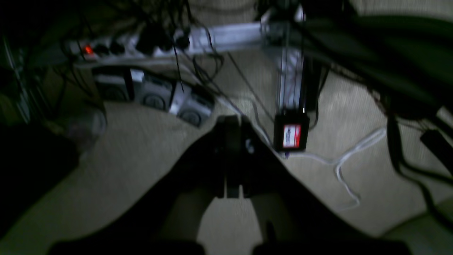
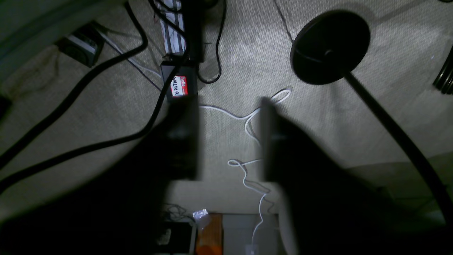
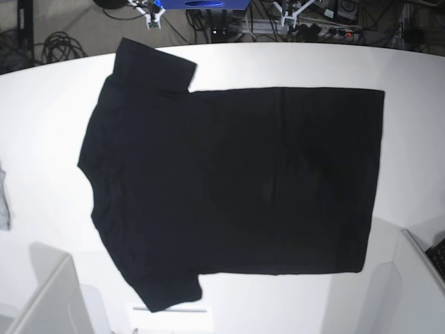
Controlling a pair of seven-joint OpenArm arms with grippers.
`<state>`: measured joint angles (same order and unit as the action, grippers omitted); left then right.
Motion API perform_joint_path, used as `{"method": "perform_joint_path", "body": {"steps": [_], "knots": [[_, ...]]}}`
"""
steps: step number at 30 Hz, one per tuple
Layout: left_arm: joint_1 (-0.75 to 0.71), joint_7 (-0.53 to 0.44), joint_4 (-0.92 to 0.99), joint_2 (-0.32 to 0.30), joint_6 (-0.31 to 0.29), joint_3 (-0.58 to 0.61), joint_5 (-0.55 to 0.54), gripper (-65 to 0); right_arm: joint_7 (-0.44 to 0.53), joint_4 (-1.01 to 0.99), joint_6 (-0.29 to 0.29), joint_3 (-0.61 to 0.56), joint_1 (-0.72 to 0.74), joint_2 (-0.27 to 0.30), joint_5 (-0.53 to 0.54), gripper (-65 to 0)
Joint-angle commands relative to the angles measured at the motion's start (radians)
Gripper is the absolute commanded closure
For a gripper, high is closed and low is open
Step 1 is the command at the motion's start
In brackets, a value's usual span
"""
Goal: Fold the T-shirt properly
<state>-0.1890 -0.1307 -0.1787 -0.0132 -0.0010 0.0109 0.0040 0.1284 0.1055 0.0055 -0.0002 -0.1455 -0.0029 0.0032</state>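
The T-shirt point(image 3: 236, 181) lies spread flat on the white table point(image 3: 42, 104) in the base view, plain black side up. Its sleeves are at the left, its hem at the right. Both gripper tips show at the top edge of the base view. In the left wrist view my left gripper point(image 1: 234, 121) is shut with its fingers pressed together, hanging over a carpeted floor with nothing in it. My right gripper point(image 2: 226, 106) is open in the right wrist view, its dark fingers point(image 2: 182, 141) apart over the same floor. Only white cable on the floor shows in the gap.
A grey cloth scrap point(image 3: 3, 202) lies at the table's left edge. Pale blocks point(image 3: 49, 292) rise at the bottom corners of the base view. On the floor are a power strip point(image 1: 141, 42), a name-tagged box point(image 1: 292, 136), cables and a round black stand base point(image 2: 329, 46).
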Motion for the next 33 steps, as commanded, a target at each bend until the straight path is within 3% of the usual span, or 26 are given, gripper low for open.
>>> {"method": "perform_joint_path", "body": {"steps": [1,2,4,9,12,17,20,21,24,26,33], "knots": [[-0.004,-0.008,-0.003,-0.026,0.008,0.001,0.0,-0.5,-0.002,0.001,-0.011,-0.002,-0.009,0.004,0.001,-6.9],[-0.002,-0.008,-0.006,-0.031,0.008,-0.007,-0.008,-0.7,-0.002,0.001,-0.011,-0.002,-0.009,0.004,0.001,0.0],[0.001,-0.008,-0.005,-0.031,0.008,-0.012,-0.009,-3.1,-0.002,0.001,-0.011,-0.002,-0.009,0.004,0.001,0.0],[-0.004,-0.008,-0.003,-0.031,0.008,-0.013,-0.011,-30.6,-0.002,0.001,-0.011,0.002,-0.01,0.004,0.004,0.0],[-0.008,-0.008,-0.005,-0.031,0.008,-0.001,-0.011,-41.8,0.0,0.006,-0.011,0.002,-0.019,0.005,0.004,0.0],[-0.008,-0.008,-0.003,-0.031,0.008,-0.012,-0.011,-42.6,0.0,0.006,-0.011,-0.002,-0.021,0.005,0.001,0.0],[-0.01,-0.008,-0.003,-0.031,0.008,-0.009,-0.011,-41.1,0.0,0.006,-0.011,-0.002,-0.021,0.016,0.001,0.0],[-0.011,-0.008,-0.003,-0.032,0.008,-0.006,-0.011,-37.7,-0.003,0.006,-0.011,-0.002,-0.021,0.017,0.001,0.0],[-0.022,-0.008,-0.008,-0.041,0.008,-0.006,-0.011,-17.6,-0.003,0.006,-0.011,-0.002,-0.022,0.021,0.001,0.0],[-0.025,-0.008,-0.009,-0.044,0.008,-0.001,-0.009,0.0,-0.003,0.006,-0.011,-0.001,-0.032,0.034,0.001,0.0],[-0.079,-0.016,-0.054,-0.069,0.008,0.001,0.001,0.0,0.003,0.069,-0.011,0.006,-0.095,0.04,0.005,0.0]]}}
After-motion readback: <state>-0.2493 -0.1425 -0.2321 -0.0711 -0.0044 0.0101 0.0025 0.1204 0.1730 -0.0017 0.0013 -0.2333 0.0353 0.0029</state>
